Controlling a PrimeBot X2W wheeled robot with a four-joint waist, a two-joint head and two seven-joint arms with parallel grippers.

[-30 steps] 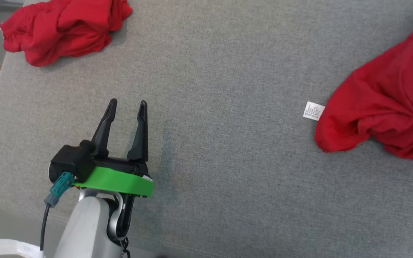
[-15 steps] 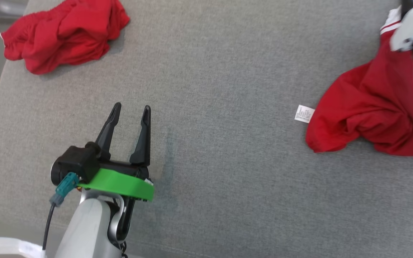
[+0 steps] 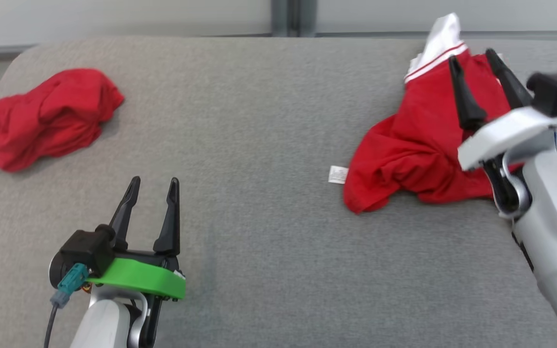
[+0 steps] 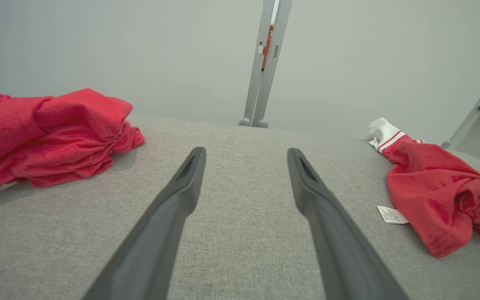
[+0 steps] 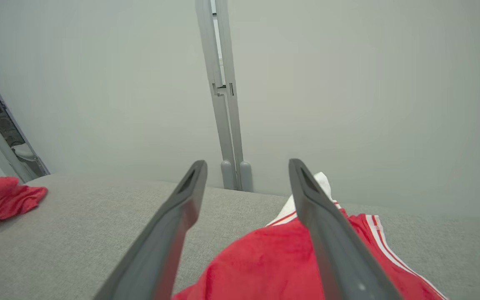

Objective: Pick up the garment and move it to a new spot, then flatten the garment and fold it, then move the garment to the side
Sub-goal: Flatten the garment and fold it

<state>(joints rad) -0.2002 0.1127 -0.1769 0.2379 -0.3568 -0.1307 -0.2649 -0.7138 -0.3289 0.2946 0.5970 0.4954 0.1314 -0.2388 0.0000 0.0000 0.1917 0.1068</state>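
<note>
Red garment (image 3: 404,150) lies at right of frame, long axis toward upper right; right gripper (image 3: 472,56), jaws spread and empty, hovers over it; left gripper (image 3: 154,181), also spread, stands well apart.

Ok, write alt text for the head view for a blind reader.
A crumpled red garment with white trim lies at the right of a grey padded surface, the open right gripper over it. The left gripper, open and empty, is at lower left, and a second red garment lies bunched at far left.
</note>
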